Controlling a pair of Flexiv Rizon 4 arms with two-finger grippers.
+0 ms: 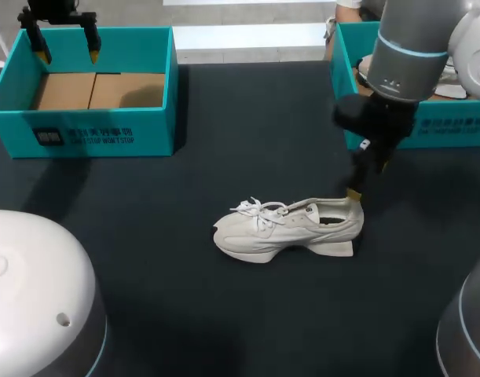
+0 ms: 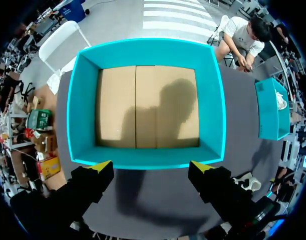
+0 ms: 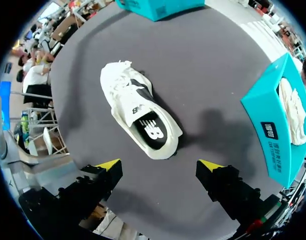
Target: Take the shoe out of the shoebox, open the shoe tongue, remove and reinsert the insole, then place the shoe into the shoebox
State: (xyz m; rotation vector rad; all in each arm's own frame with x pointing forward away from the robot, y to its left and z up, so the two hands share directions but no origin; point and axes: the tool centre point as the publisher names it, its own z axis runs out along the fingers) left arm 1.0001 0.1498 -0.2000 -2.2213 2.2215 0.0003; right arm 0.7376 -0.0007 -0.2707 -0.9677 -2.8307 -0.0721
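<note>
White lace-up sneaker (image 1: pixel 287 228) sits on the dark table (image 1: pixel 224 314), right gripper (image 3: pixel 160 165) spread wide over its heel, left gripper (image 2: pixel 151 166) likewise apart above the teal cardboard shoebox (image 1: pixel 98 133), whose outer front side is plainly visible.

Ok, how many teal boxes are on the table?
2. The left box, empty, sits at the far left under the left claw. The right box is at the far right, partly behind the right arm, with something white inside.
</note>
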